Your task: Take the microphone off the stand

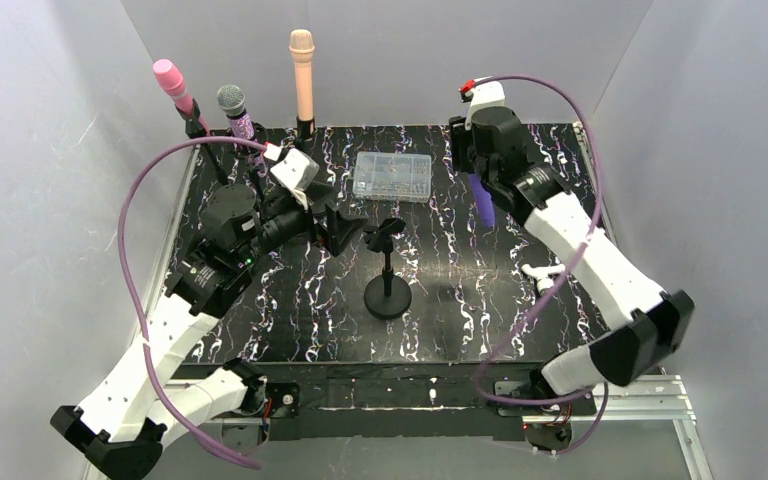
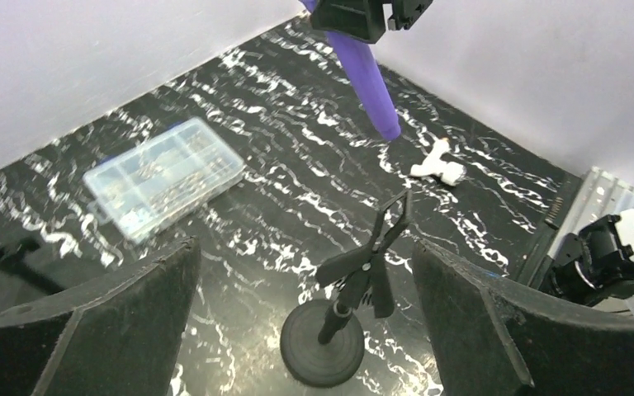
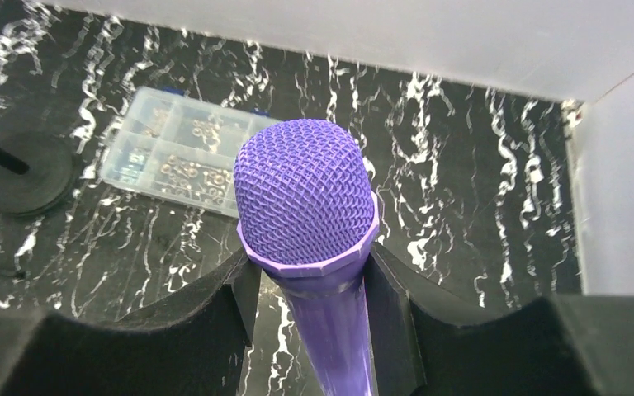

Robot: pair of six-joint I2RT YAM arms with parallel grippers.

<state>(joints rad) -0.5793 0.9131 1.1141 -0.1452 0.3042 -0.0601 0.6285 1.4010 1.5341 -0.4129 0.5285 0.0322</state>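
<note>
Plainly the purple mesh-headed microphone (image 3: 305,198) is out of the black round-based stand (image 1: 388,292), whose clip (image 1: 388,230) stands empty. The microphone hangs tail-down above the black marbled table (image 1: 440,310) in the right gripper (image 3: 318,309), clamped just below the head. Setting it down well calls for a firm squeeze and a slow descent, away from the clear plastic box (image 1: 393,176). The right arm (image 1: 580,240) reaches far right, wrist tilted well toward sideways; the left gripper (image 2: 305,272) hovers near the clip, jaws wide, holding nothing.

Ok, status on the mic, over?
Right fingers shut on purple microphone, held clear of stand. Left fingers open beside empty stand. Nothing in the way.
</note>
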